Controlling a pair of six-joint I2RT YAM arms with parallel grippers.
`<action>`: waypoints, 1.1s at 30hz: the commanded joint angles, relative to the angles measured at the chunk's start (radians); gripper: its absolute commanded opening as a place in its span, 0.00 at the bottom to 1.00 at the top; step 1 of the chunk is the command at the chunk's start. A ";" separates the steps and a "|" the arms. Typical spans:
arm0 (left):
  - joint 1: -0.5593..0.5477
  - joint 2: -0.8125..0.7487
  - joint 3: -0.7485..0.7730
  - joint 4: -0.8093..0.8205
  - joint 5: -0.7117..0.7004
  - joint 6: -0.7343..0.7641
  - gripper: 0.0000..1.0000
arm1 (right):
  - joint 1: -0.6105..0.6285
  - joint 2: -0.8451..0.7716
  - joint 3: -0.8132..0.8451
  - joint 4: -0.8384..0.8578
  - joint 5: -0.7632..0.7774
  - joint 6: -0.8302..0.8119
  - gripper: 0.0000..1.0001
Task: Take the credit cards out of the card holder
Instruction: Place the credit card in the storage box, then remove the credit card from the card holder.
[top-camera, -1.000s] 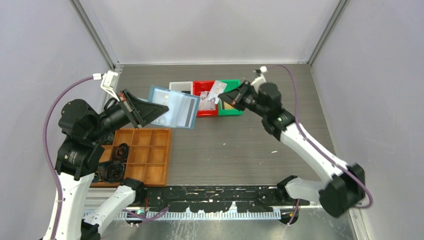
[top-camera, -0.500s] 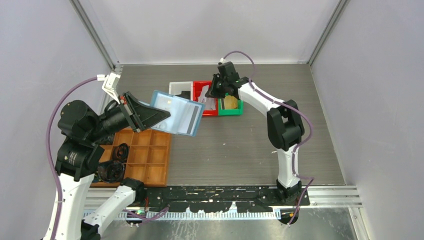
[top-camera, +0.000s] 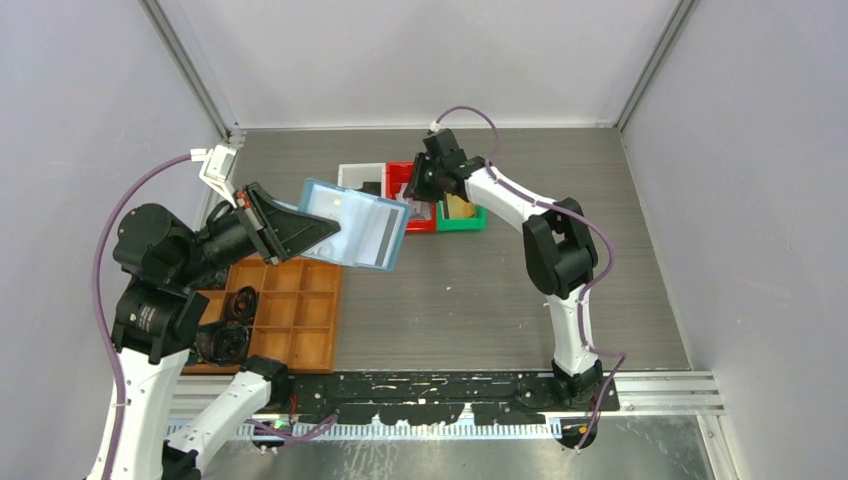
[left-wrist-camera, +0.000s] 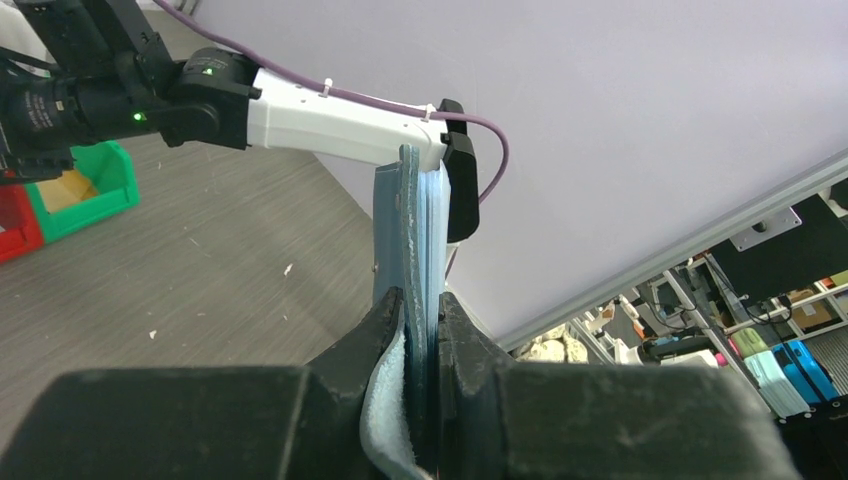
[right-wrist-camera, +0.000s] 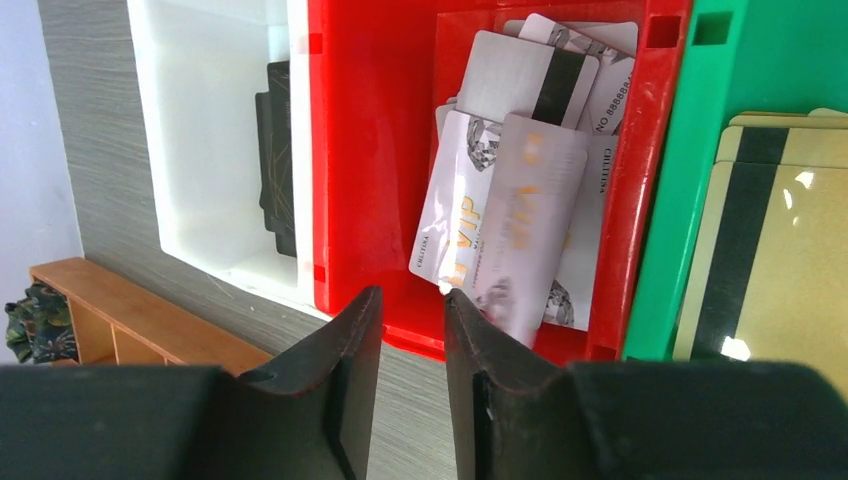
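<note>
Left gripper (left-wrist-camera: 422, 300) pinches the soft blue card holder (top-camera: 355, 225) by one edge, aloft above the compartment tray (top-camera: 312, 340). Right gripper (right-wrist-camera: 412, 300), narrowly parted and empty, hangs over credit cards (right-wrist-camera: 520, 200) in the red bin (right-wrist-camera: 370, 150). We judge the cards light, stiff and slick, so grip an exposed edge.

A grey, wood-grained tabletop (top-camera: 480, 290) is seen, on which three small bins are set touching in a row toward the far side: a white bin (top-camera: 352, 175), a red bin (top-camera: 418, 227) and a green bin (top-camera: 462, 225); an orange-brown compartment tray (top-camera: 312, 345) is laid at the near left
</note>
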 joint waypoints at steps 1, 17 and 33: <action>0.004 -0.012 0.014 0.084 0.011 -0.012 0.03 | 0.005 -0.150 0.004 0.037 0.068 0.001 0.37; 0.004 -0.017 0.017 0.111 0.014 -0.038 0.02 | 0.024 -0.973 -0.769 0.930 -0.378 0.537 0.86; 0.004 -0.007 0.005 0.143 0.047 -0.078 0.02 | 0.414 -1.130 -0.955 1.114 -0.205 0.421 0.67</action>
